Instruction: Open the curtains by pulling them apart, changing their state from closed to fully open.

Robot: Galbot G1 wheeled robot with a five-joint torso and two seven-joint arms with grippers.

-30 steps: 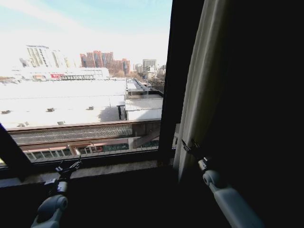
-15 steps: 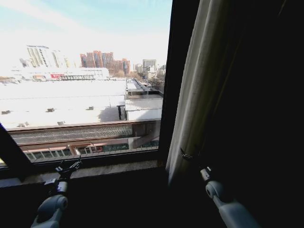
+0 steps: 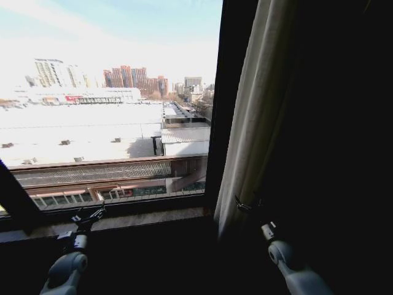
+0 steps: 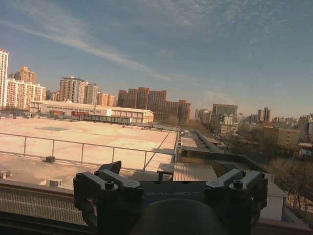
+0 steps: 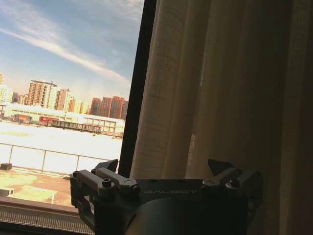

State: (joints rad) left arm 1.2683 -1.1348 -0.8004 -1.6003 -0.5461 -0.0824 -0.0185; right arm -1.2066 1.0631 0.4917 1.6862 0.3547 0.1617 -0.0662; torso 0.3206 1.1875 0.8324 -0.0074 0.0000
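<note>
Looking down from the head view, the sheer white pleated curtain (image 3: 252, 123) hangs bunched beside the dark window frame (image 3: 224, 104), with the glass toward the robot's left bare to the city. The right gripper (image 3: 245, 206) sits at the fabric's lower edge; the left gripper (image 3: 89, 216) hovers by the stone sill (image 3: 147, 218) — its jaws too small here to judge.

Left wrist view: the left gripper (image 4: 168, 171) is spread, holding nothing.

Right wrist view: the right gripper (image 5: 166, 169) is spread just before the curtain (image 5: 205, 88) — judging by this, mostly opened, one panel perhaps left to push aside
</note>
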